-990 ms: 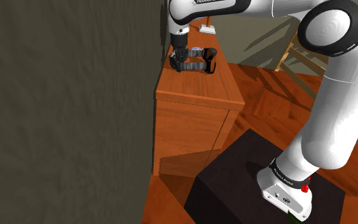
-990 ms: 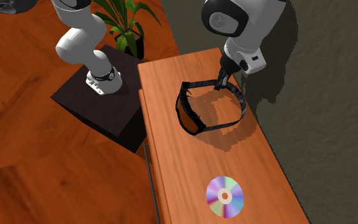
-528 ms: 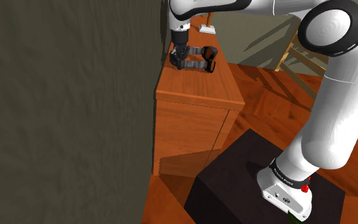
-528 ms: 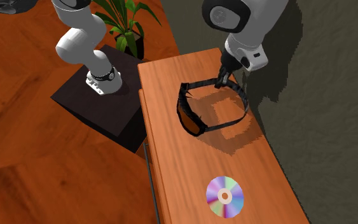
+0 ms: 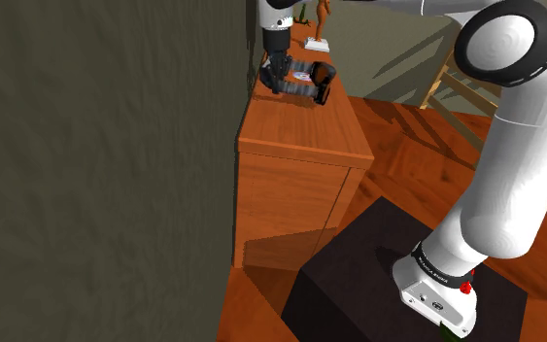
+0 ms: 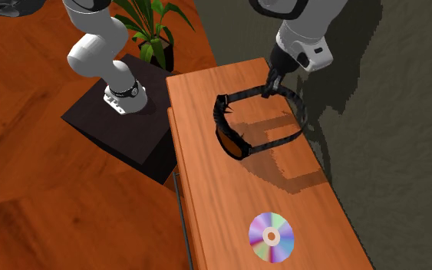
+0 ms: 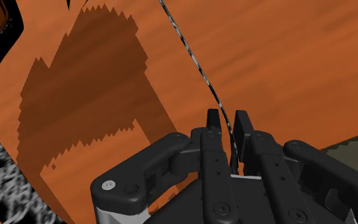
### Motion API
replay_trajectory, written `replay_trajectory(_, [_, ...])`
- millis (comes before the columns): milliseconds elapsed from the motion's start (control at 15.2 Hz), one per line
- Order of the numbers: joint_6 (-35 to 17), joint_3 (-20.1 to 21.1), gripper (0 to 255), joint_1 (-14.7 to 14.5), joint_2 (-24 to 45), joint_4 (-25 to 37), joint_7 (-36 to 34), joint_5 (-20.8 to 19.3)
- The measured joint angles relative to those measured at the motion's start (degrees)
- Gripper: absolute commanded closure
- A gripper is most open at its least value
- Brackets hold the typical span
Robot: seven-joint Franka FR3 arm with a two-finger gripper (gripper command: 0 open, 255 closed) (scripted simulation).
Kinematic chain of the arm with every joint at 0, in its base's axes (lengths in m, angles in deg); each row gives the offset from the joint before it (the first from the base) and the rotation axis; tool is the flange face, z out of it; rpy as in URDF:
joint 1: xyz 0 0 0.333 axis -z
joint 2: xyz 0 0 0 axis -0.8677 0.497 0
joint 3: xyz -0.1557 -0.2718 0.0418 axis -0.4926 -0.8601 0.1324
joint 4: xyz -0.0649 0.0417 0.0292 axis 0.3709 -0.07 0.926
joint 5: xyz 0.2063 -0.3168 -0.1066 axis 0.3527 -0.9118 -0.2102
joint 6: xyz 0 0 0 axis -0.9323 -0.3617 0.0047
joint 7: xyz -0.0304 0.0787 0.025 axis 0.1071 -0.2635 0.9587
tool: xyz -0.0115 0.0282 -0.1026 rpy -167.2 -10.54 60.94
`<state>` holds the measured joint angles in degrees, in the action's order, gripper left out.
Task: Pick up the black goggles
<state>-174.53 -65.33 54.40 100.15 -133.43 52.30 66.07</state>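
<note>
The black goggles [image 6: 230, 138] with a dark orange lens hang tilted just above the wooden cabinet top [image 6: 229, 199], their shadow cast apart from them on the wood. My gripper [image 6: 268, 91] is shut on the thin strap [image 7: 193, 56] at the wall side of the loop. In the wrist view the strap runs between the fingertips [image 7: 213, 125] of the gripper [image 7: 227, 125], which clasp it. In the shoulder view the goggles [image 5: 309, 82] hang beside the gripper [image 5: 277, 80], at the cabinet's near end near the wall.
A shiny disc [image 6: 271, 237] lies on the cabinet top towards the second exterior view's bottom. A dark wall [image 6: 390, 115] runs along the cabinet's far side. A small figurine [image 5: 318, 31] stands behind the goggles. A potted plant [image 6: 150, 31] stands by the black stand [image 6: 122, 126].
My gripper has risen with the strap in it, lifting the goggles off the cabinet top. Their shadow has drifted away from them across the wood.
</note>
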Motion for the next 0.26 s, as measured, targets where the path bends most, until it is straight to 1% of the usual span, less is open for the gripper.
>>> replay_trajectory(264, [3.03,-0.06,255,0.02,0.74,3.79,0.39,-0.05])
